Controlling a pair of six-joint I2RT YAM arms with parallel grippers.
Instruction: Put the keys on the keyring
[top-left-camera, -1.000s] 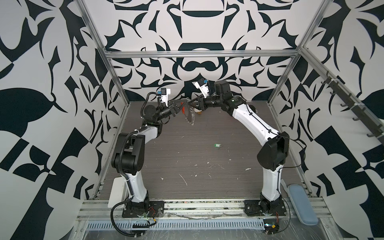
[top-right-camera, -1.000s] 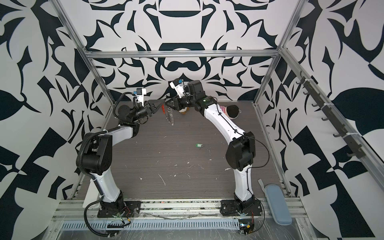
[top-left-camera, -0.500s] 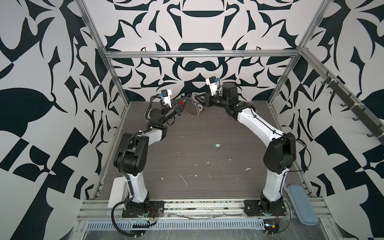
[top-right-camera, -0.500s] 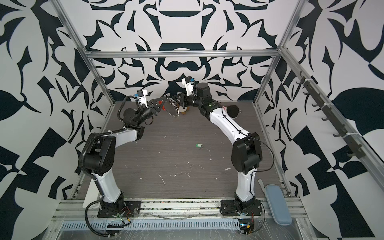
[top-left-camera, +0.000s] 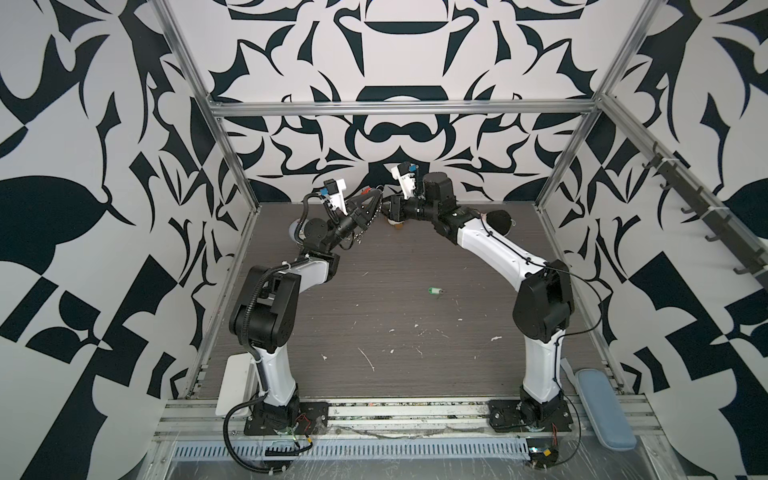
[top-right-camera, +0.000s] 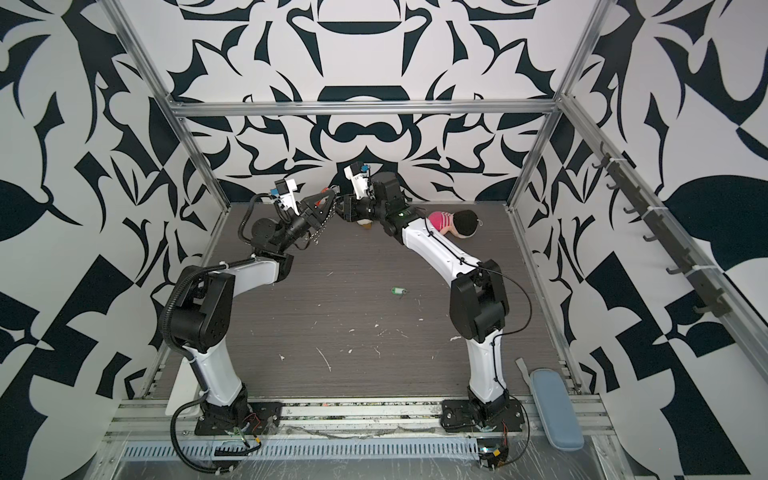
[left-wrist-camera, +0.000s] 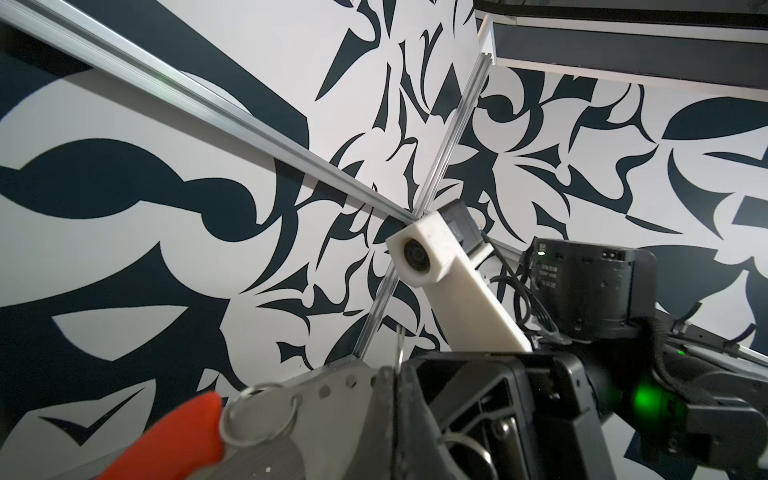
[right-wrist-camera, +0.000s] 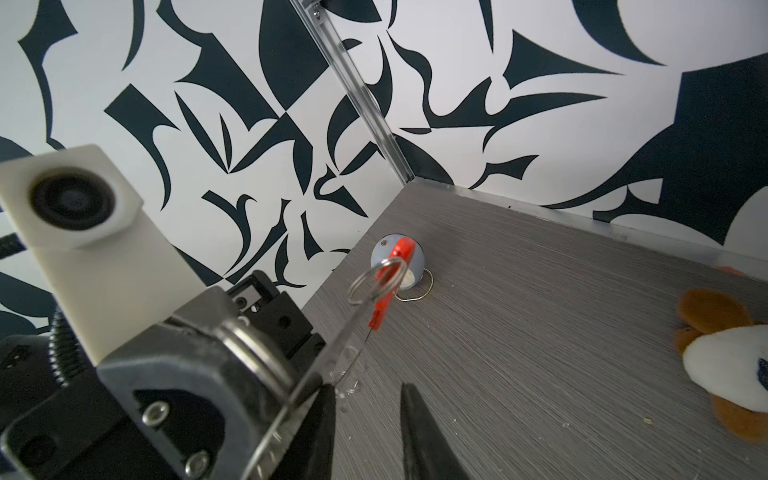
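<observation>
We've got left fingers (top-left-camera: 368, 204) clamped on the keyring (left-wrist-camera: 178, 436) up back; right fingers (right-wrist-camera: 419, 436) gape empty beside it; green key (top-left-camera: 434, 291) lies down on the worktop (top-left-camera: 374, 324), nearer the right arm.

No text or number can be read in any view; the black motor housing (left-wrist-camera: 582, 286) seen in the left wrist view bears small pale print, too tiny and blurred to decipher.

Doll (top-right-camera: 455, 222), plush toy (right-wrist-camera: 731, 365), pale-blue globe (right-wrist-camera: 380, 250)
</observation>
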